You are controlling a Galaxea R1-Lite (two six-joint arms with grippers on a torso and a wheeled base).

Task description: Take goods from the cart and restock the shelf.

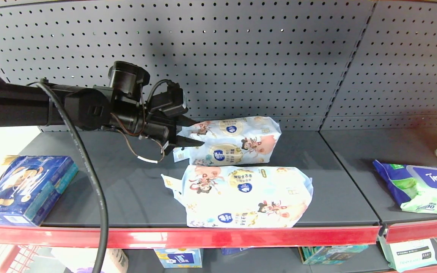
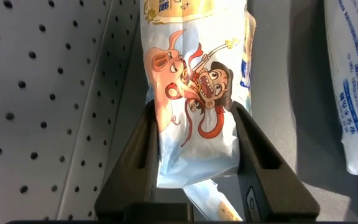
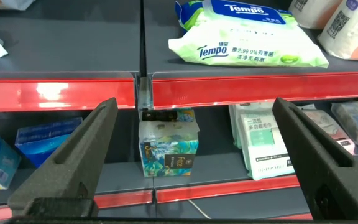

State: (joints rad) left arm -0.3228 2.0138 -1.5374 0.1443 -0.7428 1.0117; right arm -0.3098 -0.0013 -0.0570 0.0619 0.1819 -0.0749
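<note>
1. I am holding the left gripper (image 1: 197, 132) over the shelf (image 1: 127, 182), and its two fingers are opening on either side of the near end of the rear tissue pack (image 1: 237, 138). The left wrist view shows the film of the rear tissue pack (image 2: 194, 93) touching both pads, but I am reading this as a release of the pack.
2. The rear tissue pack is standing on its long edge on the shelf, close to the pegboard back (image 1: 241, 57). It is just behind the front tissue pack (image 1: 241, 197), which is lying flat near the red price rail (image 1: 203, 237).
3. I am judging these packs to be light, soft and squashy, with a slick printed wrapper. A pinch on the end seam is likely to crumple or slide, so I am favouring a hold across the narrow body, where the filling pushes back.
4. The right gripper (image 3: 194, 106) is hanging with its fingers spread wide and nothing between them, in front of the shelving.
5. Besides the two packs, this shelf level is carrying a blue box (image 1: 21, 189) at its left end. The bay to the right is holding a green wipes pack (image 1: 419, 187).
6. The level below is holding a small patterned box (image 3: 168, 146), white packs (image 3: 263, 146) and a blue carton (image 3: 42, 140).
</note>
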